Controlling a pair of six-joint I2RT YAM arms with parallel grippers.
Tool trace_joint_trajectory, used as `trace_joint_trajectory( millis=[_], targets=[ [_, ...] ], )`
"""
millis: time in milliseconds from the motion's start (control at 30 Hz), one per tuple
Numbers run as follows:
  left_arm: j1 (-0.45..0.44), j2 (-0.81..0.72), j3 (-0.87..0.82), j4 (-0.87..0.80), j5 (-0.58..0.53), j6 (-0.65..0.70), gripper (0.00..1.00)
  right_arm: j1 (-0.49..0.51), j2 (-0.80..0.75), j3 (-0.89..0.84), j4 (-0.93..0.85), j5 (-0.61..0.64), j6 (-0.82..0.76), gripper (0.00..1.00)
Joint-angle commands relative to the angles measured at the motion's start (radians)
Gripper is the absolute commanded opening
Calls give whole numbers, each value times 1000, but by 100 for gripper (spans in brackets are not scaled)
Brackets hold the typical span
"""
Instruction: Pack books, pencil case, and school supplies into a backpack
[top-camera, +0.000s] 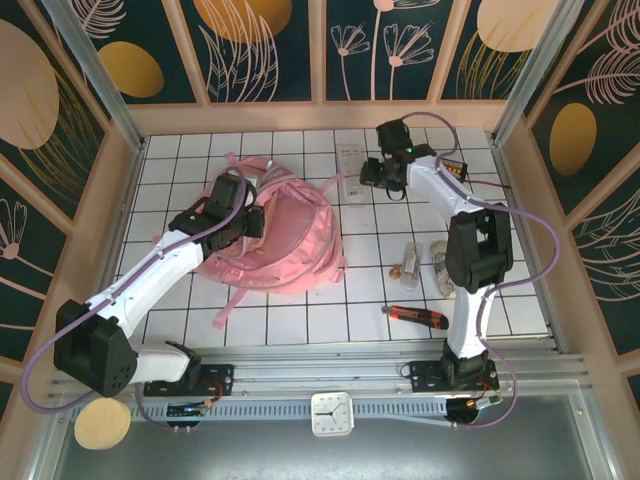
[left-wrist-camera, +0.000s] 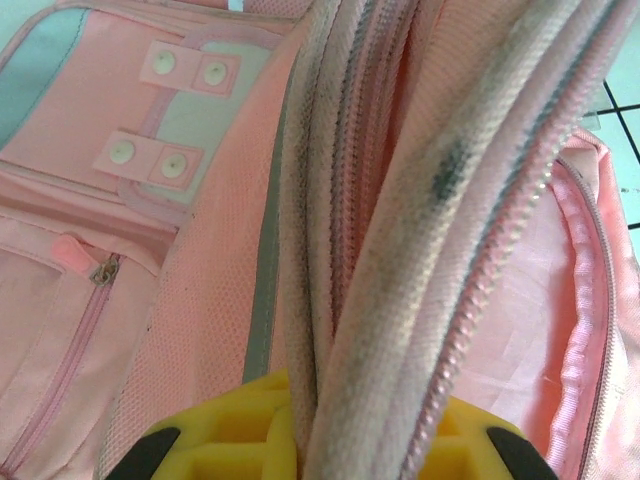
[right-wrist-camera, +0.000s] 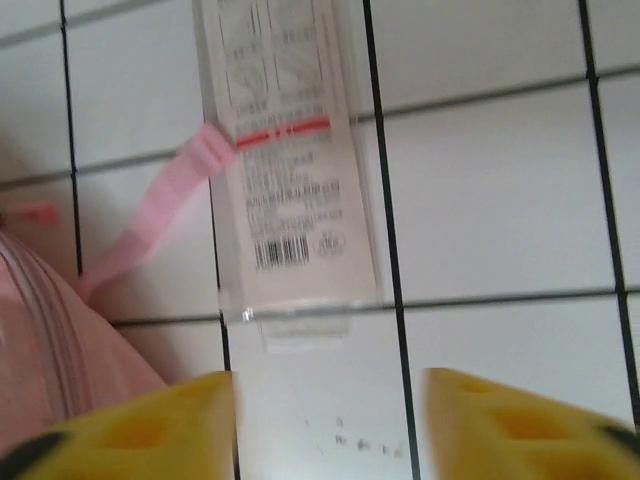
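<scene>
Far left: noted left gripper (top-camera: 248, 216) pinched together on the zippered rim of the backpack (top-camera: 295, 240), fabric bunched between the yellow pads (left-wrist-camera: 220, 440), opening seemingly on the right-hand side of that rim. Just right of the bag, toward the far edge: logged the school supplies pack (top-camera: 350, 165), long, flat, white with a red stripe, lying on the tiled table (top-camera: 300, 320), long axis running near-to-far, a pink strap (right-wrist-camera: 165, 215) meeting its left edge. Over its near end: found right gripper (right-wrist-camera: 330, 420) with fingers apart, holding nothing, gap set across the pack's short width, pack stretching straight ahead from the claw. Judged the right arm's job, left being busy with the bag: drop, close across the narrow side, carry left to the opening. Farther right: clear pieces (top-camera: 425, 258) beside the arm.
</scene>
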Motion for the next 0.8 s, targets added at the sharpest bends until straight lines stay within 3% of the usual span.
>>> trace_joint_trajectory(
  millis=[0,133,200,500,767],
  targets=[
    [5,8,38,64,-8,-31,0,-2,139,134,-44,-19,-80,99],
    [5,-4,34,40,-10,-57,0,2,296,297,-42,25,-130,99],
    [10,5,51,-29,-95,-89,0,7,350,349,-36,42,-154,99],
    [57,10,97,-155,-212,-41,0,49,520,528,-84,117,-195,99],
    [110,-23,58,-153,-192,-3,0,81,607,570,-139,158,-193,99]
  ],
)
